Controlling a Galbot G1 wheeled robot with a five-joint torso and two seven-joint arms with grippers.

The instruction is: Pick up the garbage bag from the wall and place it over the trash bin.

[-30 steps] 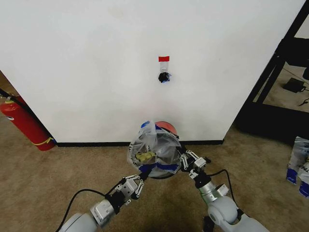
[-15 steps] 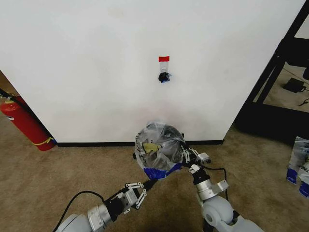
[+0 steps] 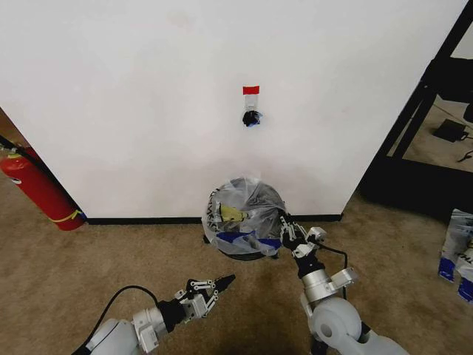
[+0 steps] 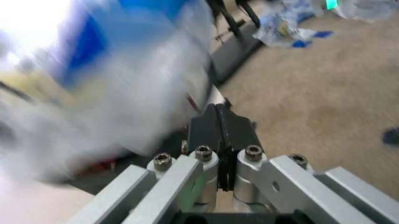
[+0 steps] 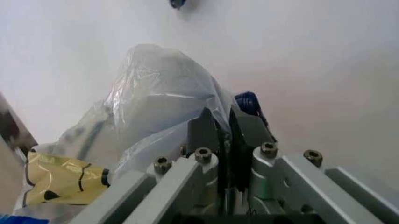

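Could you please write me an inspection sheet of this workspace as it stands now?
Surface: brown carpet floor, bare in front of the bin.
Job's things: thin translucent white garbage bag with a yellow smiley patch draped over the small round dark trash bin; plain white wall with red tape and a black hook.
Clutter: white-and-blue packages on the floor at right.
Grippers: right gripper shut on the bag's edge; left gripper shut, apart from the bag.
Cables: black cable along the left arm.
Surroundings: red fire extinguisher, black metal rack.
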